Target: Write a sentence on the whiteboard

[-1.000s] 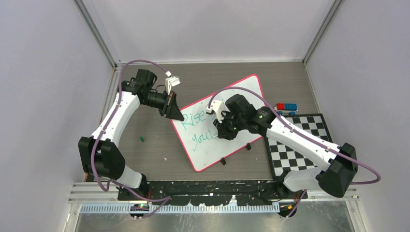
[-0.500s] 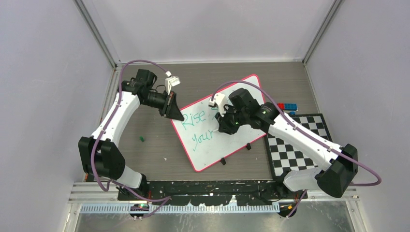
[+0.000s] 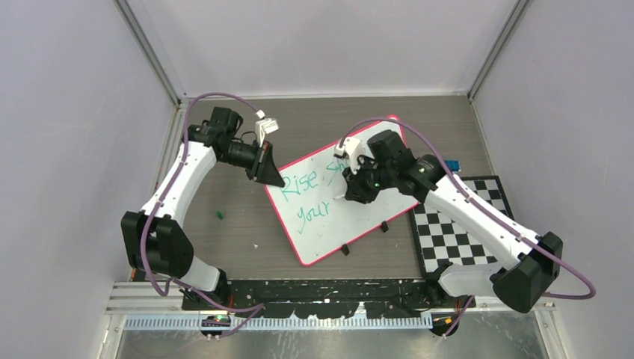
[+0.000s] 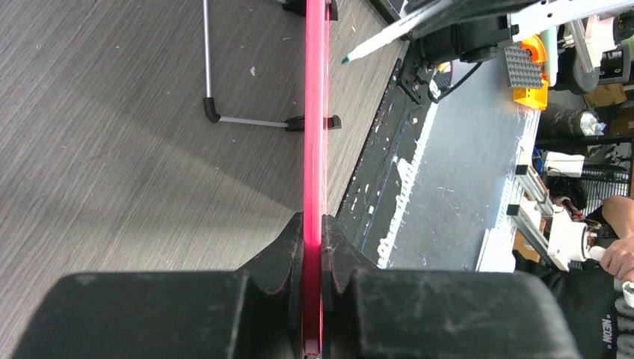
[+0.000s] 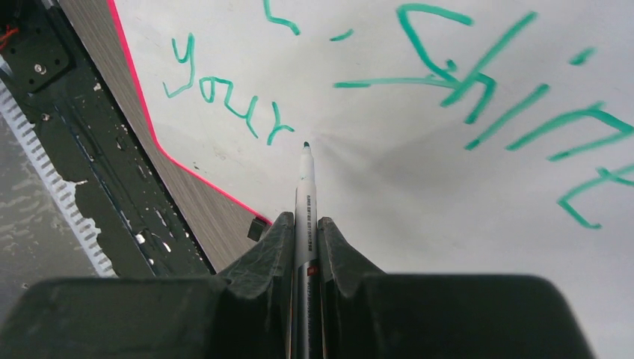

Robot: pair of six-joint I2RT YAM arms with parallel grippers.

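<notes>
Whiteboard: the whiteboard [image 3: 329, 235] stood propped up at a slant between the two arms.
Left fingers: the left fingers [image 4: 312, 224] were pinched narrow on the whiteboard's pink-red rim at its left corner.
Right fingers: the right fingers [image 5: 303, 221] were clamped on a marker [image 5: 304, 194] over the middle of the whiteboard.
Sentence: the sentence [image 5: 224, 97] read "Rise" and "shine" on the upper line and "your" below.
Tip: it sat just past the last letter of "your". I could not tell whether it touched.
Step in hand: probably starting the next word of the lower line.
Doing it well: leave a clear gap after "your", press lightly, and keep to that line's slant. The left grip should stay firm so the whiteboard cannot slide.
Counts: one whiteboard, one marker, three readable words, two black clips [image 3: 345, 249] on its near edge, and one checkerboard mat [image 3: 456, 224] to its right.
</notes>
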